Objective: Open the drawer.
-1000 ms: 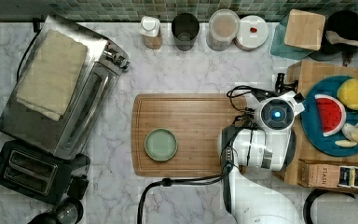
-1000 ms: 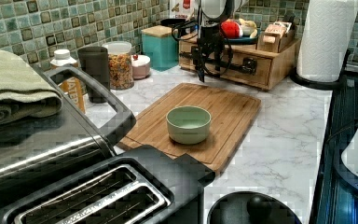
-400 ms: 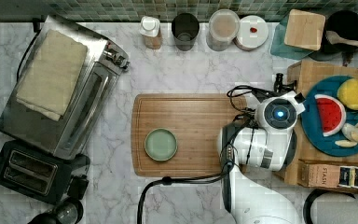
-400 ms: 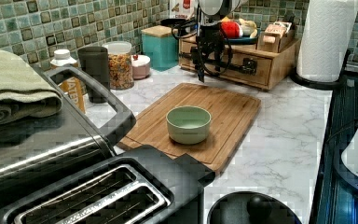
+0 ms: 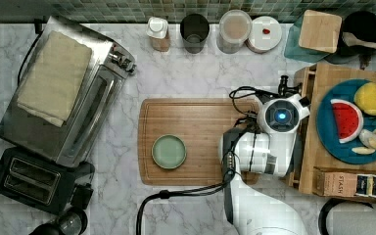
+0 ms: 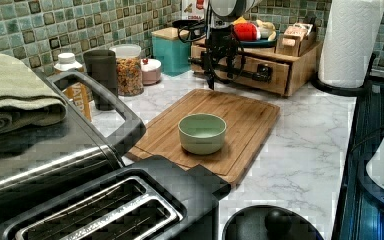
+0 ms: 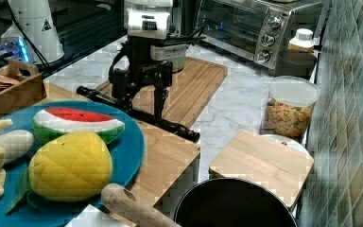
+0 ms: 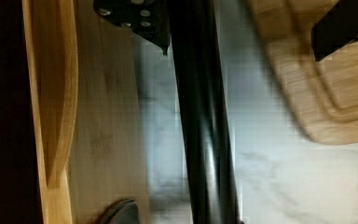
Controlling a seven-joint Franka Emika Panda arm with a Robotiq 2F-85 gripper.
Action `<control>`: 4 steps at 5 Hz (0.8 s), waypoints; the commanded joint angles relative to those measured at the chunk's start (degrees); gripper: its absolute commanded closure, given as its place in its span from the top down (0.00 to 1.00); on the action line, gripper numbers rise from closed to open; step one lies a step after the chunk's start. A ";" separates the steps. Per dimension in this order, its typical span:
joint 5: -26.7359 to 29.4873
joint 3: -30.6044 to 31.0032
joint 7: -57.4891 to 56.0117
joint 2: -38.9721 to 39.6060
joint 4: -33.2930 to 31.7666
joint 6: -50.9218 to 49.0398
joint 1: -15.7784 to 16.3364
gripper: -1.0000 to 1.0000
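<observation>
On marble counter [image 5: 186, 63] — wooden drawer [image 6: 260, 75].

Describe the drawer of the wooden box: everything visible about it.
The drawer is wide, shallow and light wood, set low in the front of a wooden box that stands on the marble counter. A long dark metal bar handle runs across its front, held off the wood on end mounts. In the left view the front looks about flush with the box, so it seems shut or barely pulled. The pincer straddles the handle, one finger on each side, open around the bar. A blue plate of toy fruit sits on the box.
</observation>
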 commanded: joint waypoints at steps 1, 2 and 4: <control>4.22 11.37 6.86 -2.70 3.64 -9.36 10.22 1.00; 4.86 11.85 10.05 -0.88 6.35 -10.52 11.22 1.00; 7.26 11.28 15.26 -1.73 7.85 -13.26 13.98 1.00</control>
